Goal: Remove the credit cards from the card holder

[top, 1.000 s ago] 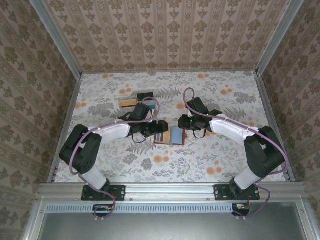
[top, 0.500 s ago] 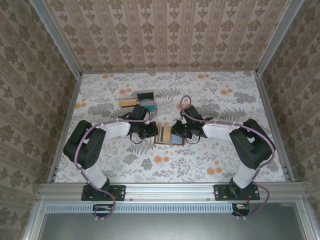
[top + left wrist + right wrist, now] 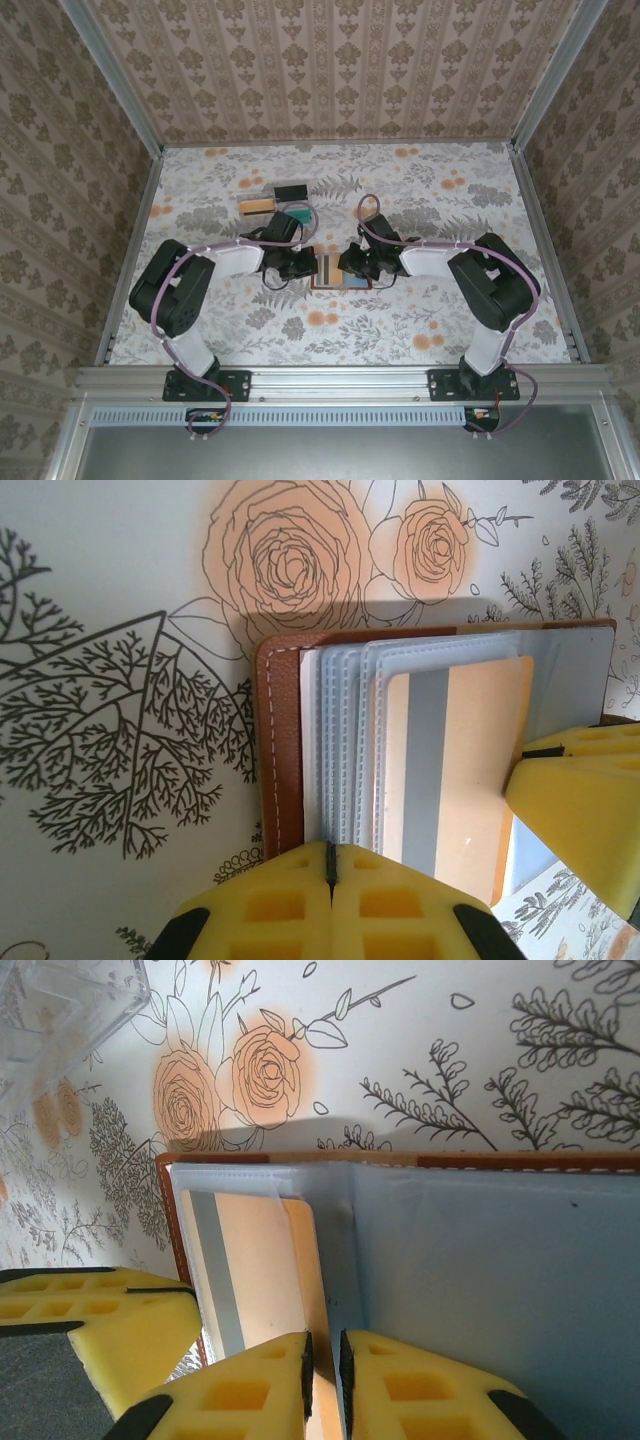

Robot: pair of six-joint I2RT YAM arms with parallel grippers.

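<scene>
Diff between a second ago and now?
Both arms came down onto the open card holder. The left gripper closed, and its tips now press down at the holder's edge. The right gripper narrowed onto the edge of the gold card, apparently pinching it. The holder stayed put, as did the tan piece and black piece behind.

Floral tablecloth (image 3: 450,200) under the left gripper (image 3: 308,266) and right gripper (image 3: 350,264), brown damask-papered walls (image 3: 330,70) beyond and flanking them, aluminium rail (image 3: 340,380) at the arms' bases, soft even light.
</scene>
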